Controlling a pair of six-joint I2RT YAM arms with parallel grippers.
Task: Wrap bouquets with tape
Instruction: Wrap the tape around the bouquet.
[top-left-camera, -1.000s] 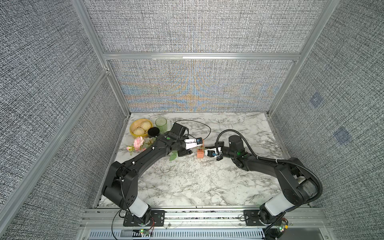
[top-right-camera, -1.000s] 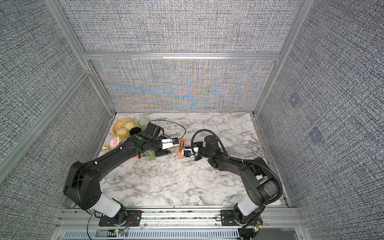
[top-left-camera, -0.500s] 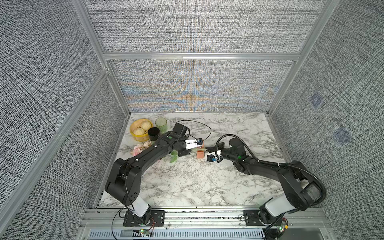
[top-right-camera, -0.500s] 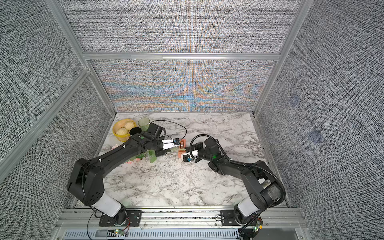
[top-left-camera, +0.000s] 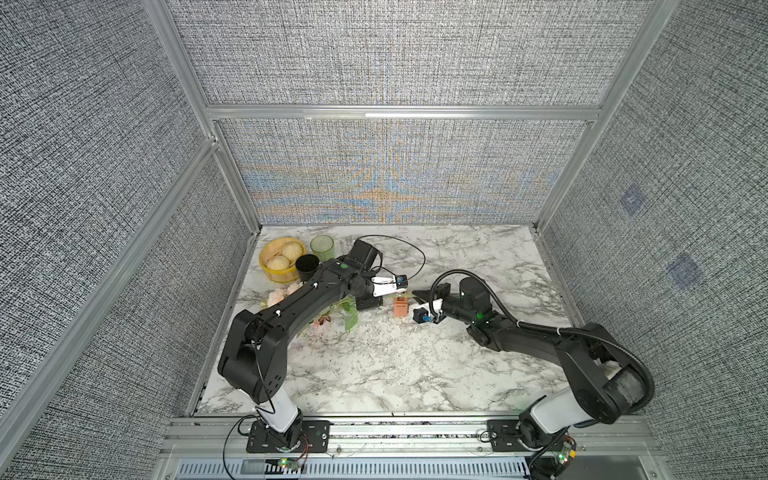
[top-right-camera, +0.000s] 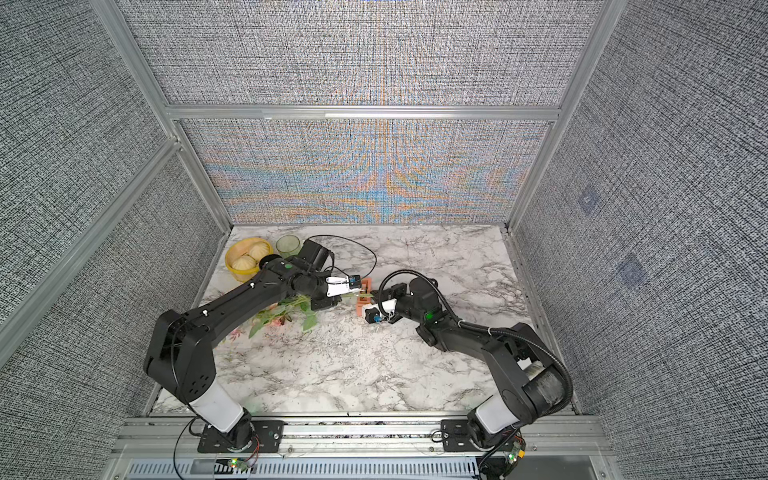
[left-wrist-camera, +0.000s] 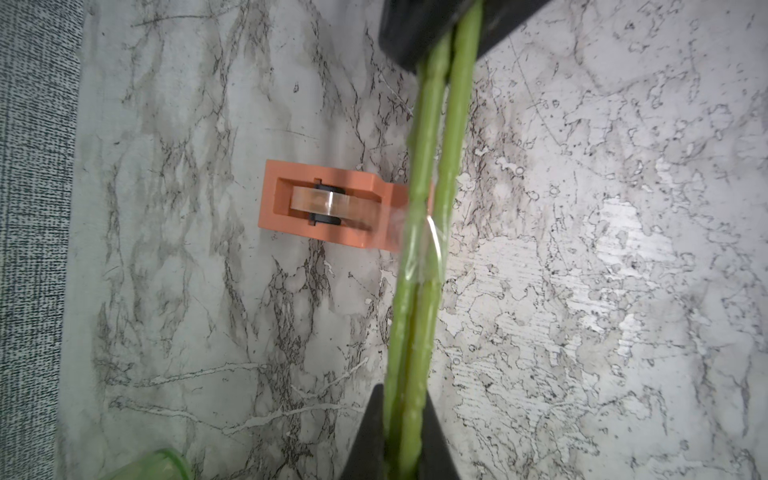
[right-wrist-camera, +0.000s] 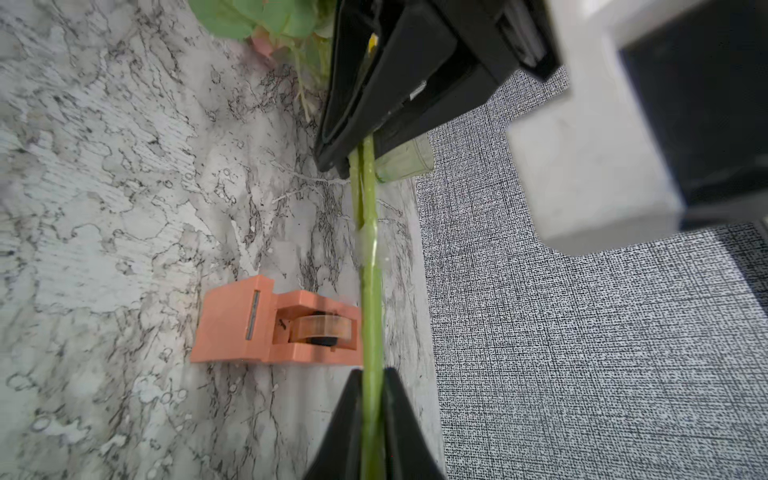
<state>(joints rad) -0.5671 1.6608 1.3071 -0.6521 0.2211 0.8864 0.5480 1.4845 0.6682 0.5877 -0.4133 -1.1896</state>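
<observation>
Fig.: stem axis vs. tape, both wrist views + top views.
Subject: bouquet (top-left-camera: 345, 311), blooms & leaves on the marble table (left-wrist-camera: 582, 257), partly under the L arm.
L pincer: left gripper (left-wrist-camera: 402, 411) was clenched on the stems (left-wrist-camera: 422, 166) at the flower-head side.
R pincer: right gripper (right-wrist-camera: 370, 386) had its jaws close on either side of the bare stem end. Pinching or slack could not be told.
Long axis: the stems ran straight from gripper to gripper, approx. side-to-side across the table in both top views.
Tape band: a clear wrap (left-wrist-camera: 422, 245) circled both stems, between the two grippers.
Dispenser: the tape dispenser (left-wrist-camera: 270, 203) sat on the table just under the stems, its length approx. at right angles to them.
Link: clear film appeared to bridge roll & band. Cut or uncut was not discernible.
Nearer arm: R gripper just beside the dispenser; L gripper near, slightly further off.
Judgement: the next move prob. hinged on this crossing. Rolling about the stem axis would add wrap; pulling across it, away from the dispenser, would load the film.
</observation>
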